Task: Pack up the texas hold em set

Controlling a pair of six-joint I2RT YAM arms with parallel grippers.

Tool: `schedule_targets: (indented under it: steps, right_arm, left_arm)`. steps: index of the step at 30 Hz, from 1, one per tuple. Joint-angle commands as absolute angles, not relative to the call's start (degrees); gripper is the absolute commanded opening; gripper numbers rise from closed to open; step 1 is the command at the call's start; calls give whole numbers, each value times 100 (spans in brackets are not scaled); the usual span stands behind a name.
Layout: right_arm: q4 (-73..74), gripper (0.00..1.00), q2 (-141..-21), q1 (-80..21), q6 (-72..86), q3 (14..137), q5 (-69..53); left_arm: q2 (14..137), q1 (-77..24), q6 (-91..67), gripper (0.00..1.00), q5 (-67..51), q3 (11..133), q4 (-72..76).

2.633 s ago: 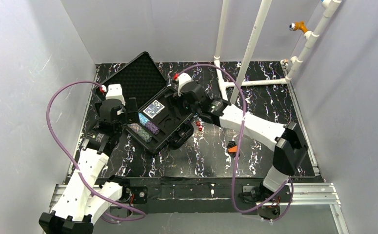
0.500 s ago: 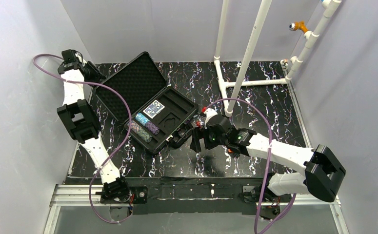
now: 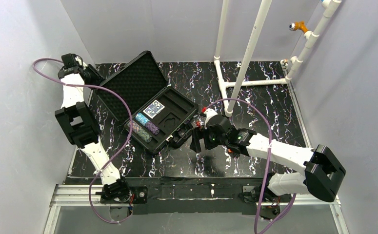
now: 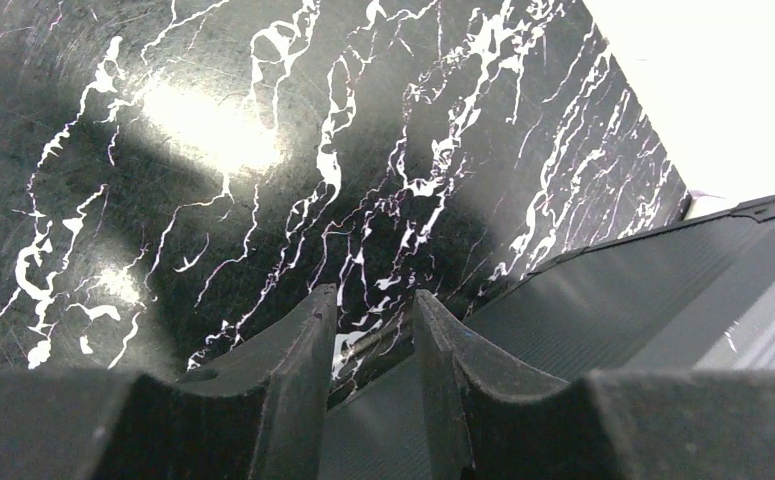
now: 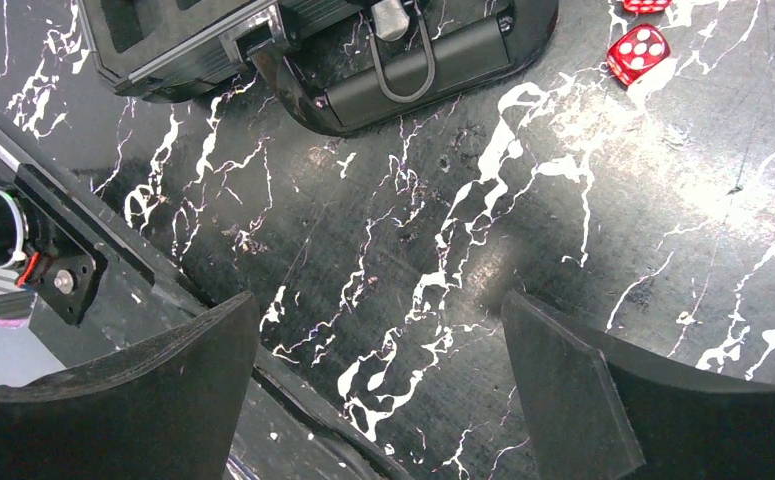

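The black hard case (image 3: 173,100) lies open on the marble table with its foam-lined lid (image 3: 133,83) tipped back to the left. Rolls of chips (image 3: 145,127) and the blue-backed card deck (image 3: 153,109) sit in its tray. My left gripper (image 3: 93,77) is at the lid's far left corner. In the left wrist view this gripper (image 4: 371,300) has its jaws a narrow gap apart, and the lid's ribbed back (image 4: 663,290) runs beneath them with nothing pinched. My right gripper (image 3: 195,141) hangs open over bare table by the case handle (image 5: 403,75); its jaws (image 5: 378,300) are empty.
Two red dice (image 3: 199,125) lie on the table just right of the case; both show in the right wrist view. A white pipe frame (image 3: 248,53) stands at the back right. Grey walls close in the left side and the back.
My left arm has swung from beside the chips out to the lid's far left corner. My right arm has drawn back from over the case to the table in front of it.
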State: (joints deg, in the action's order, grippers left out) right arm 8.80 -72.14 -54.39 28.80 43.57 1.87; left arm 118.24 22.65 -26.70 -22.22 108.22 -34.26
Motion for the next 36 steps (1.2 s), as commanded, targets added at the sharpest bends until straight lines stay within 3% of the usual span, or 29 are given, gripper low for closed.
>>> schedule_targets:
  steps: [1,8,15,21,24,25,28,36]
  right_arm:
    - [599,98,-7207,-5439,2979,4318,61]
    - [62,96,-7503,-5441,3133,4463,-461]
    - [-377,89,-8305,-5441,3296,5480,-777]
    - [-374,65,-9316,-5440,3337,6739,-1217]
    - [-344,44,-9836,-5440,3366,7249,-1349]
    - [-222,31,-10202,-5442,3343,7822,-1516]
    - [-30,26,-10556,-5445,3262,8333,-1619]
    - [578,25,-11609,-5442,3147,9999,-1648]
  left_arm:
    - [11183,2165,-2714,33,-2490,10635,-3609]
    - [10803,2118,-2786,33,-2532,10173,-3396]
    - [10478,2072,-2863,33,-2608,9858,-3267]
    - [10213,2019,-2900,33,-2680,9582,-3185]
    - [10038,2005,-2887,34,-2663,9478,-3161]
    - [9863,1989,-2888,34,-2670,9296,-3113]
    - [9673,1973,-2921,34,-2698,9104,-3047]
    - [9065,1828,-2977,36,-2819,8356,-2832]
